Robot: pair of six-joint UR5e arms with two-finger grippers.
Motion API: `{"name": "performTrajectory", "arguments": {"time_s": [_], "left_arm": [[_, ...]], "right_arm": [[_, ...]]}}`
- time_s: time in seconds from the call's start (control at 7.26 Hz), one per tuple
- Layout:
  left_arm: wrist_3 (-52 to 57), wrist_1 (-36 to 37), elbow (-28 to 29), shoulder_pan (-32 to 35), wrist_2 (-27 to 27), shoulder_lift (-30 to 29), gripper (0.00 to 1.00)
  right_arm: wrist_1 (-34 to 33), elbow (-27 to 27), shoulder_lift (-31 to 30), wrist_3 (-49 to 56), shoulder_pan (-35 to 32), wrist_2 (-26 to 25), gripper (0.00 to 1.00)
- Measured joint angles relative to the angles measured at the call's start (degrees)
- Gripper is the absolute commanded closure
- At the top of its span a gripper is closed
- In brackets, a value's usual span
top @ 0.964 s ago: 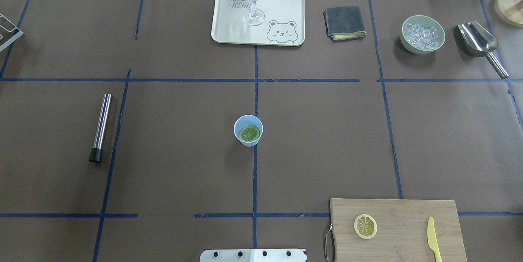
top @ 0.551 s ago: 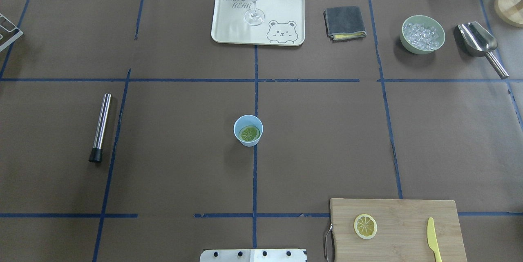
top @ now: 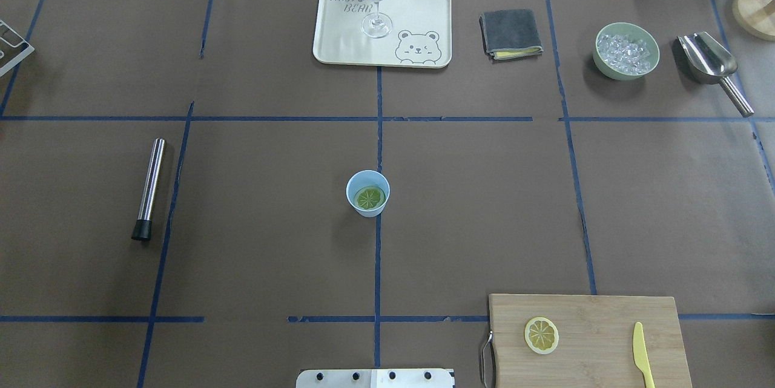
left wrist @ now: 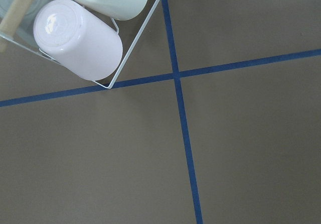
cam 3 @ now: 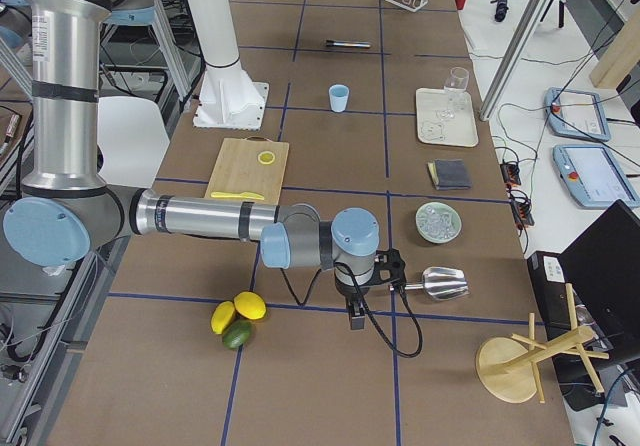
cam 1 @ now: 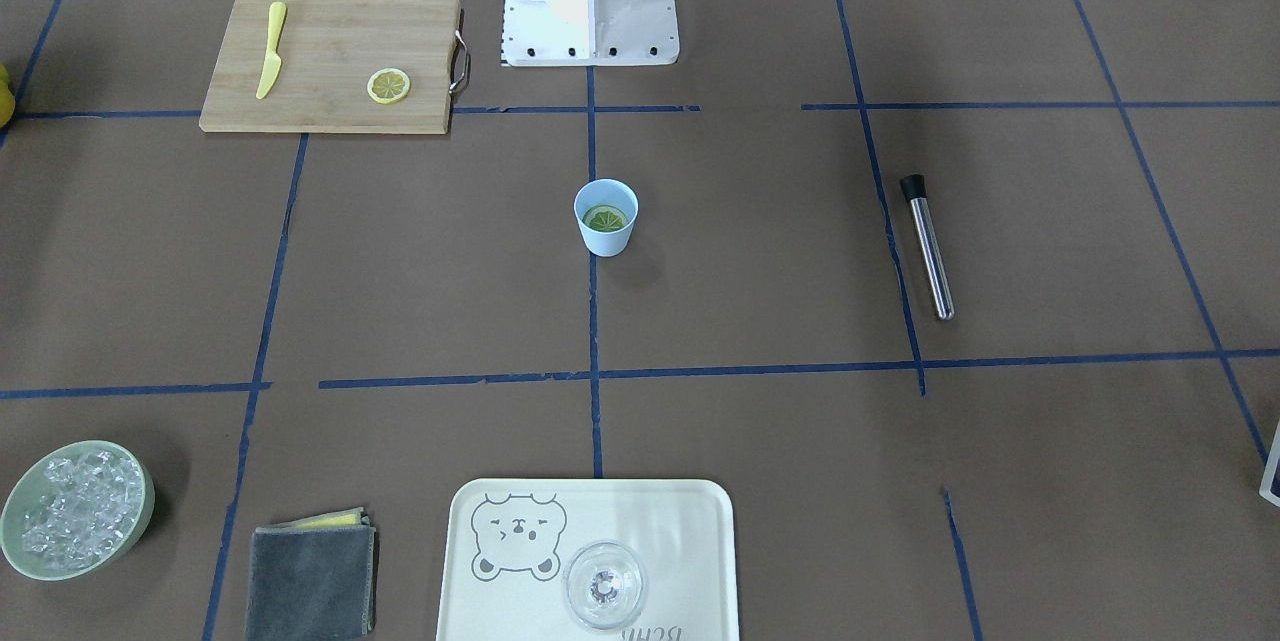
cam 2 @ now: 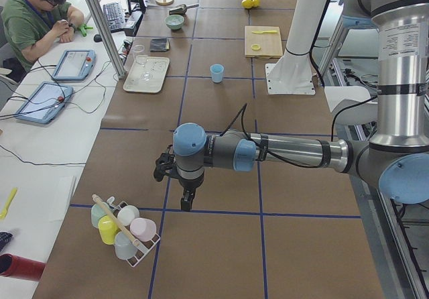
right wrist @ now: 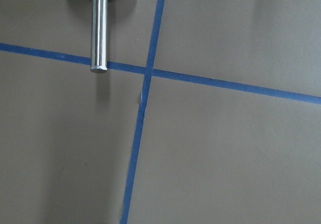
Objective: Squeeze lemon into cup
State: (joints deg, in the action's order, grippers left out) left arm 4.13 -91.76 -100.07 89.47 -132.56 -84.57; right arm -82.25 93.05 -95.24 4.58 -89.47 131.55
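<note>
From the front, the cup [cam 1: 606, 217] stands mid-table with open room all round and a lime slice [cam 1: 605, 218] inside it. Overhead, a lemon slice [top: 541, 335] lies on the near-right cutting board [top: 611, 339]. Only the side views show my left gripper [cam 2: 186, 204], by the mug rack [cam 2: 127, 235], and my right gripper [cam 3: 355, 318], by the scoop [cam 3: 440, 283]. I cannot tell whether my fingers are spread.

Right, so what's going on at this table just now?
Nothing is being handled. One lime slice lies inside the blue cup mid-table; a lemon slice sits on the cutting board. The left gripper and right gripper hang above the table's opposite ends, far from the cup; their jaws' state cannot be told.
</note>
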Motion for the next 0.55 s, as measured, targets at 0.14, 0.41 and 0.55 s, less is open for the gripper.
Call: {"name": "performTrajectory", "arguments": {"time_s": [0.14,0.41,0.55], "left_arm": [[-0.02,0.0,0.05,0.0,-0.08,0.01,0.0],[-0.08,0.0,0.17,0.0,-0.27,0.02,0.0],[-0.08,0.0,0.16,0.0,-0.31,0.02,0.0]], "right_arm": [[-0.28,0.9,-0.17,0.25,-0.83,0.97,0.0],[-0.57,2.11,-0.89,0.46,-2.45,3.11,0.0],[-0.47,2.1,-1.07,0.5,-2.64,3.3,0.0]]}}
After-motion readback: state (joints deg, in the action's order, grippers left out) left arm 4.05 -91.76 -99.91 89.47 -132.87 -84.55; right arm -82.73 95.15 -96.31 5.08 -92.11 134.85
